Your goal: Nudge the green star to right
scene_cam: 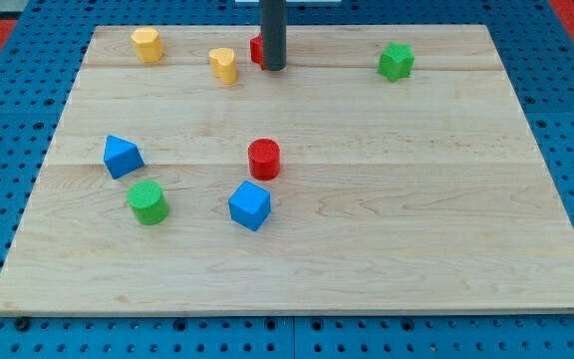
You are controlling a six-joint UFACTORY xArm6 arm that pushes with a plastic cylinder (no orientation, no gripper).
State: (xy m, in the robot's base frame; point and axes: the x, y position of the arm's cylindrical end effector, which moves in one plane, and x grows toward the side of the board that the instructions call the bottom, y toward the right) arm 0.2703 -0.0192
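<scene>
The green star [396, 62] lies near the view's top right of the wooden board [417, 229]. My tip [274, 68] stands near the view's top middle, well to the left of the green star. It is right in front of a red block [256, 50], which the rod partly hides. A yellow block [223, 65] is just to the left of my tip.
Another yellow block [147, 45] sits at the view's top left. A blue block [122, 157] and a green cylinder [148, 202] are at the left. A red cylinder [264, 159] and a blue cube [249, 205] are at the middle.
</scene>
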